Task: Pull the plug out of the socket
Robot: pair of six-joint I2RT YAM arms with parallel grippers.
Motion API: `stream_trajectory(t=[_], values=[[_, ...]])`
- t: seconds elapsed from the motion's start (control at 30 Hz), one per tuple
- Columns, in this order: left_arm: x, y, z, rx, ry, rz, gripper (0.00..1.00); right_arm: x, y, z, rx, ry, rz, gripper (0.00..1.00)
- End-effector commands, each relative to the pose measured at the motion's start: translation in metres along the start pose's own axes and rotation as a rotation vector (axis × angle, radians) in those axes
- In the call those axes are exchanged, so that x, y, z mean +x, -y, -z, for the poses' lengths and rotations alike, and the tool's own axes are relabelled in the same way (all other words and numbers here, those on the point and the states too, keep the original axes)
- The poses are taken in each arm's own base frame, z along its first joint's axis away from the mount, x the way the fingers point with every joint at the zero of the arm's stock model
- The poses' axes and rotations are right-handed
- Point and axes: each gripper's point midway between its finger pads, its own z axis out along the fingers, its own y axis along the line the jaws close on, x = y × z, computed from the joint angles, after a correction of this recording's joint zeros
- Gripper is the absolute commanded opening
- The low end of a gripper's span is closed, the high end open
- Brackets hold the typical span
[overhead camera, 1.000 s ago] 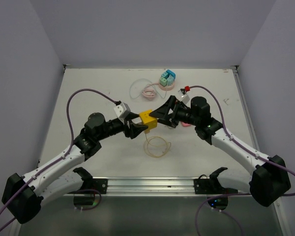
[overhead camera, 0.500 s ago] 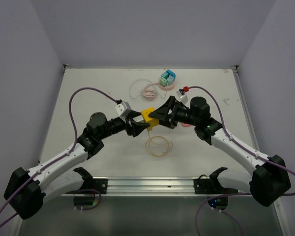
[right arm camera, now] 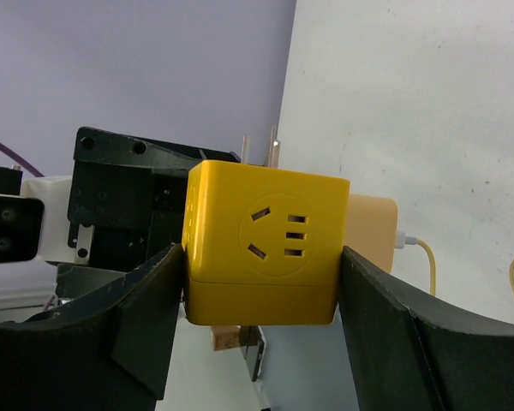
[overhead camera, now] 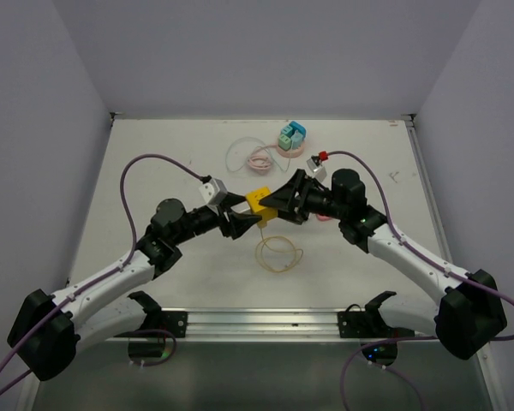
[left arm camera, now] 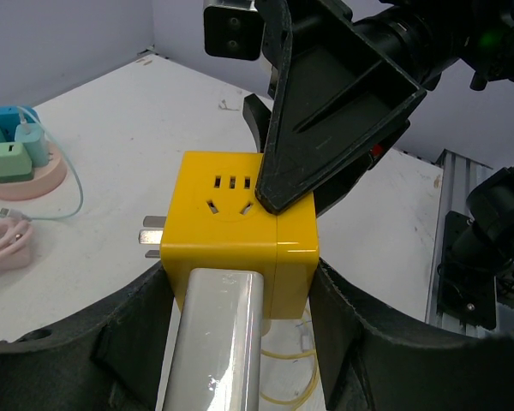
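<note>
A yellow cube socket [overhead camera: 259, 202] hangs above the table's middle, held between both grippers. My right gripper [overhead camera: 274, 200] is shut on it; in the right wrist view its fingers press the cube's [right arm camera: 265, 253] left and right faces. A pale plug [left arm camera: 214, 342] sits in the cube's [left arm camera: 240, 223] face nearest my left wrist; another, beige one shows behind the cube in the right wrist view [right arm camera: 373, 227]. My left gripper [left arm camera: 240, 278] straddles the pale plug without touching it, its fingertips [left arm camera: 150, 287] against the cube's sides. The beige plug's yellow cable [overhead camera: 277, 254] coils on the table below.
A teal and blue adaptor on a pink base [overhead camera: 291, 137] stands at the back, also visible in the left wrist view [left arm camera: 17, 150]. A pink cable bundle [overhead camera: 259, 158] and a thin white loop lie beside it. A metal rail [overhead camera: 257, 324] runs along the near edge.
The cube has barely moved. The left arm has moved only slightly, its fingers no closer around the cube; the right gripper kept its hold.
</note>
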Motion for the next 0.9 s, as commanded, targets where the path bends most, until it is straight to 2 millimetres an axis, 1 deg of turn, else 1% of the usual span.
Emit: stream_trajectory(t=[0.0,0.03,0.07,0.1,0.13,0.2,0.23,0.27,0.33,0.43,0.53,0.7,0.8,0.87], values=[[-0.027,0.005,0.004,0.013,0.102,-0.052,0.21,0.001,-0.018,0.003,-0.054,-0.014,0.043,0.13],[-0.024,0.004,0.004,0.010,0.097,-0.049,0.27,0.001,-0.020,0.004,-0.057,-0.015,0.052,0.10],[-0.020,0.004,0.005,0.008,0.086,-0.043,0.32,0.001,-0.018,0.004,-0.046,-0.018,0.051,0.04],[-0.018,0.004,0.007,0.002,0.083,-0.040,0.38,0.000,-0.021,0.005,-0.049,-0.015,0.059,0.01],[-0.016,0.003,0.008,-0.003,0.078,-0.039,0.50,0.001,-0.018,0.005,-0.037,-0.019,0.062,0.00],[-0.009,0.002,0.011,-0.011,0.064,-0.031,0.61,0.000,-0.020,0.005,-0.037,-0.017,0.069,0.00],[-0.007,0.002,0.012,-0.015,0.059,-0.030,0.71,0.000,-0.020,0.005,-0.035,-0.020,0.071,0.00],[-0.002,0.000,0.013,-0.024,0.045,-0.023,0.76,0.000,-0.021,0.005,-0.037,-0.022,0.071,0.00],[0.000,0.000,0.014,-0.030,0.036,-0.023,0.86,0.000,-0.022,0.005,-0.040,-0.024,0.072,0.00],[0.005,-0.002,0.018,-0.047,0.022,-0.011,0.95,-0.001,-0.023,0.006,-0.031,-0.026,0.084,0.00],[0.011,-0.003,0.021,-0.061,0.010,-0.003,0.98,-0.004,-0.025,0.007,-0.023,-0.022,0.104,0.00],[0.032,-0.002,0.022,-0.060,-0.047,0.077,0.98,-0.008,-0.023,0.008,0.001,-0.008,0.112,0.00],[0.032,0.001,0.023,-0.060,-0.051,0.127,0.98,-0.010,-0.016,0.008,0.036,0.007,0.132,0.00],[0.029,0.001,0.025,-0.071,-0.051,0.147,0.99,-0.013,-0.010,0.006,0.053,0.020,0.146,0.00]])
